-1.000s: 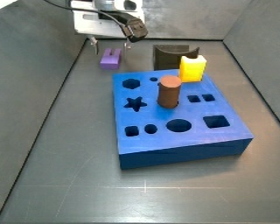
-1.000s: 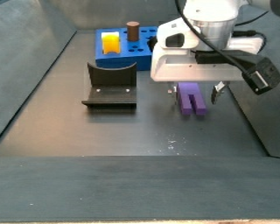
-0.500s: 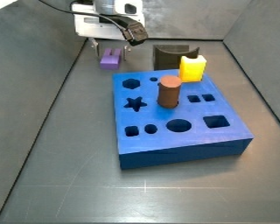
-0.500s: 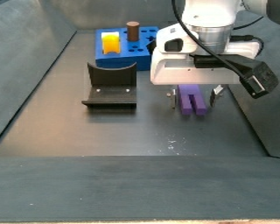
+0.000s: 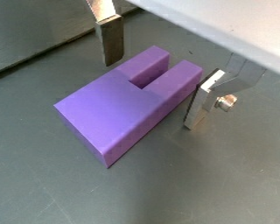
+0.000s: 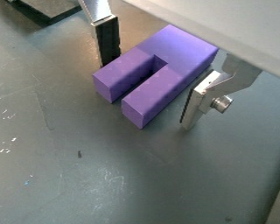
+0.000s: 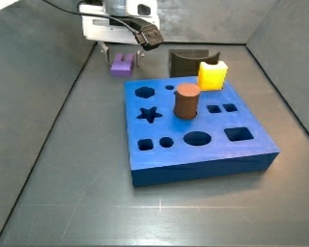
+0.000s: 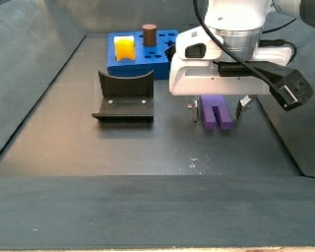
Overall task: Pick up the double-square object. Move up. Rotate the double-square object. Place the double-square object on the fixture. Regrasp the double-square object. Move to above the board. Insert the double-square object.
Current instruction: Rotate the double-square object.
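The double-square object (image 5: pixel 122 103) is a lavender stepped block with a slot at one end, lying flat on the dark floor (image 6: pixel 60 175). My gripper (image 5: pixel 154 91) is open and straddles it, with one silver finger (image 5: pixel 109 39) a little off one side and the other finger (image 5: pixel 205 101) close against the opposite side. In both side views the gripper (image 7: pixel 123 50) (image 8: pixel 220 98) hangs low over the block (image 7: pixel 121 66) (image 8: pixel 217 114). The dark fixture (image 8: pixel 123 96) (image 7: pixel 189 60) stands apart from it. The blue board (image 7: pixel 196 130) (image 8: pixel 138 61) has shaped holes in its top.
A yellow block (image 7: pixel 212 74) (image 8: pixel 125 46) and a brown cylinder (image 7: pixel 187 99) (image 8: pixel 149 36) stand in the board. Grey walls (image 7: pixel 67 68) enclose the floor, and the double-square object lies near the back wall beside the fixture.
The gripper has come down slightly around the double-square object over the last second. The block has not moved.
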You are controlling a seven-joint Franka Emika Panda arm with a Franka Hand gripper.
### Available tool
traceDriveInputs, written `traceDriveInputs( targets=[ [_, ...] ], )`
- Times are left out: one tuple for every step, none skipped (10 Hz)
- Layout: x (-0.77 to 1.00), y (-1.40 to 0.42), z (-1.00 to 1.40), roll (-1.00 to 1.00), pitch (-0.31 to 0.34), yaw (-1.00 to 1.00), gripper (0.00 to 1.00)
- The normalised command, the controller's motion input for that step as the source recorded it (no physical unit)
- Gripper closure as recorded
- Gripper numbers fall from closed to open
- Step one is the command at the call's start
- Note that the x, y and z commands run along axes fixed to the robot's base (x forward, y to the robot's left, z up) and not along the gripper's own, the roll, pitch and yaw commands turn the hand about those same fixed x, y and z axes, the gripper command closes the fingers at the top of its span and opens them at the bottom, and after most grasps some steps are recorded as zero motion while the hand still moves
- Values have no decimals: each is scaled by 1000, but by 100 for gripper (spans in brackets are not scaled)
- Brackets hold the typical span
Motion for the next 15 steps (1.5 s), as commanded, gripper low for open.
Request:
traceDriveInputs(
  targets=[
    [28, 13, -170, -164, -80, 20, 0],
    [28, 13, -170, -164, -80, 20, 0],
    [28, 13, -170, -164, -80, 20, 0],
    [28, 13, -170, -164, -79, 20, 0],
    [28, 13, -170, -164, -79, 20, 0],
    [28, 13, -170, -164, -79, 20, 0],
    [28, 13, -170, -164, -79, 20, 0],
    [28, 13, -170, -164, -79, 20, 0],
    [28, 13, -170, -164, -79, 20, 0],
    [28, 13, -170, -164, -79, 20, 0],
    [28, 13, -170, -164, -79, 20, 0],
    [28, 13, -170, -164, -79, 20, 0],
    [28, 13, -170, -164, -79, 20, 0],
    [28, 13, -170, -164, -79, 20, 0],
    [28, 13, -170, -164, -79, 20, 0]
  ],
)
